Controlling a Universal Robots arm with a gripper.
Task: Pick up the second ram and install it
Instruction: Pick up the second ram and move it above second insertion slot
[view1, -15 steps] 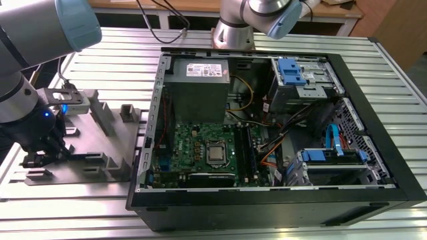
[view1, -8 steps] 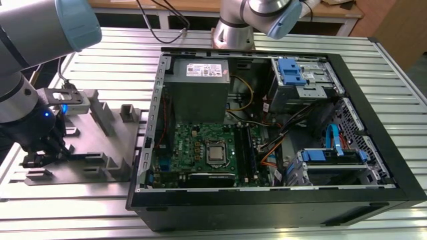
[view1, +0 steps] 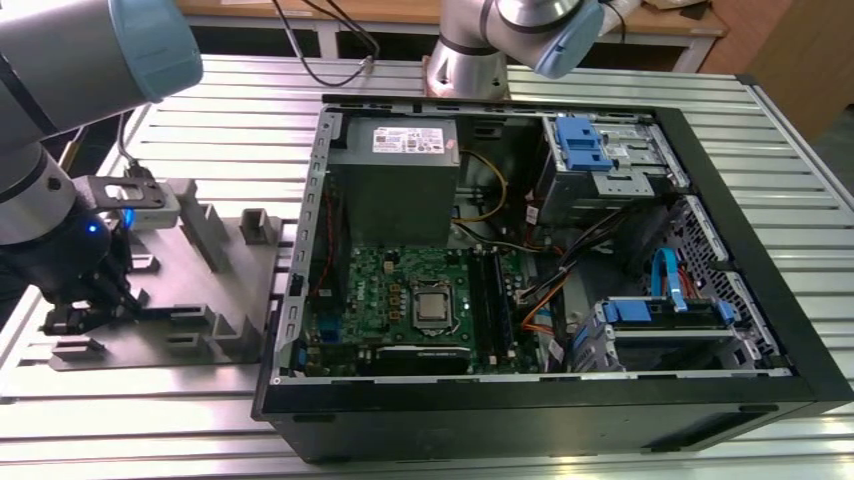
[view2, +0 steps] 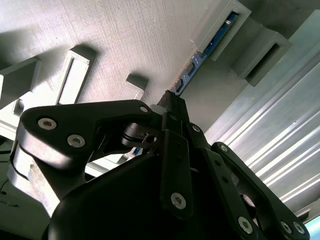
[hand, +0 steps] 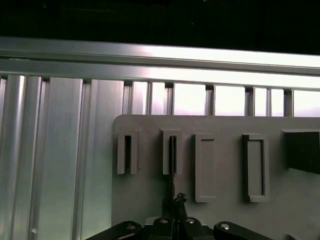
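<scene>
The second ram (view2: 195, 62) stands on edge in a slotted holder (view2: 227, 20) of the grey fixture plate (view1: 174, 335). It appears as a thin dark line (hand: 172, 165) in the first wrist view. My gripper (view2: 170, 100) has its black fingers closed on the stick's near end, low over the plate (hand: 220, 125). In the exterior view the gripper (view1: 80, 310) is at the left, outside the open computer case (view1: 307, 300). The green motherboard (view1: 394, 295) with its long black slots (view1: 497, 300) lies inside the case.
Raised grey holders (view1: 214, 235) stand on the fixture plate around the gripper. The case holds a grey power supply (view1: 396, 185), cables and blue-tabbed drive cages (view1: 601, 150). A second arm's base (view1: 467, 60) stands behind the case on the ribbed aluminium table (view1: 200, 440).
</scene>
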